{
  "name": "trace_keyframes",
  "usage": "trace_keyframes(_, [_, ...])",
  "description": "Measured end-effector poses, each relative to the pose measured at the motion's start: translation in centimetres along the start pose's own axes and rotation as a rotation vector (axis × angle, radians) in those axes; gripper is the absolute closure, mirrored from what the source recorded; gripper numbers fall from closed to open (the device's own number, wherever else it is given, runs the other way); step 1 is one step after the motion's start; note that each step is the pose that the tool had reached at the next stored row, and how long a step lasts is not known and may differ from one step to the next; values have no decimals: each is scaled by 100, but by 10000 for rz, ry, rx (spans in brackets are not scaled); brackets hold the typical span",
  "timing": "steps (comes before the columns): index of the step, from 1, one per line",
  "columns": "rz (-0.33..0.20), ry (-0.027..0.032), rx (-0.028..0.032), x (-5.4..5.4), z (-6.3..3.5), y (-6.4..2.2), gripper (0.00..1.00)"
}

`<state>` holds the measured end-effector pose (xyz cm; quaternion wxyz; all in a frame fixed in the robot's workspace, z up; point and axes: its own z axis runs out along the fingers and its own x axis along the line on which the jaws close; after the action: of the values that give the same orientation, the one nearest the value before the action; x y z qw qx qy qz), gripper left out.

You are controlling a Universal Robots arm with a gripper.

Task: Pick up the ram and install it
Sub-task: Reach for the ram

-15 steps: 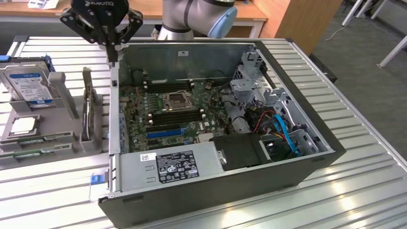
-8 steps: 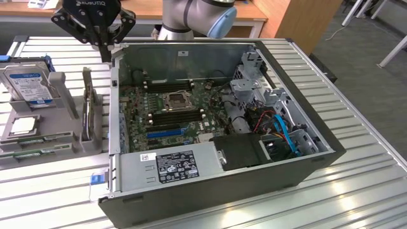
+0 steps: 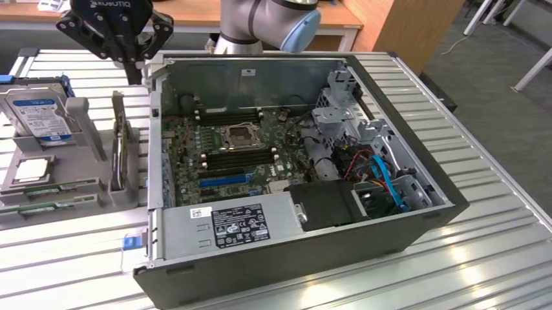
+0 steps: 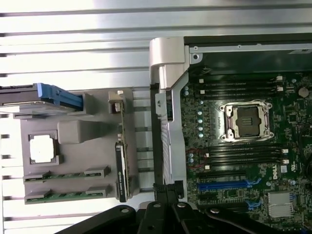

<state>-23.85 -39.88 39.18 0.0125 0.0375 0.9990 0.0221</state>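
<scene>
Ram sticks (image 4: 66, 175) lie in a grey tray (image 4: 78, 131) on the slatted metal table (image 3: 483, 213), beside the open computer (image 3: 258, 148). Claw (image 4: 168, 195) hangs closed and empty above the case's edge. Exterior view adds a wooden desk (image 3: 340, 13) and grey floor (image 3: 483, 58).

Counter: a counter (image 3: 483, 213) of ribbed silver metal slats spans the scene, and the wrist view shows the same slats (image 4: 73, 48).
Light: bright glare streaks the slats toward the exterior view's lower right.
Furniture: a wooden desk (image 3: 340, 14) with an upright wood side panel (image 3: 405, 32) stands behind the counter. White frame legs (image 3: 534, 69) slant in at the exterior view's right.
Floor: plain grey floor (image 3: 492, 58) lies beyond the counter's far edge.
</scene>
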Motion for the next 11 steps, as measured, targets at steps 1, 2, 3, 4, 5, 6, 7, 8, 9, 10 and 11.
trace_keyframes(1, [-1,1,1,17,0,-1,90])
trace_keyframes(2, [-1,0,0,33,0,-3,90])
trace_keyframes(3, [-1,1,1,50,-1,-4,90])
trace_keyframes(4, [-2,0,1,67,-1,-5,90])
trace_keyframes(5, [-1,1,1,85,-1,-7,90])
trace_keyframes(6, [-2,1,1,104,-1,-8,90])
trace_keyframes(7, [-2,1,1,122,-1,-9,90])
trace_keyframes(8, [-1,1,1,140,-2,-11,90])
trace_keyframes(9, [-1,1,1,159,-1,-12,90])
trace_keyframes(10, [-1,1,1,178,-1,-14,90])
trace_keyframes(11, [-1,0,0,198,-1,-15,90])
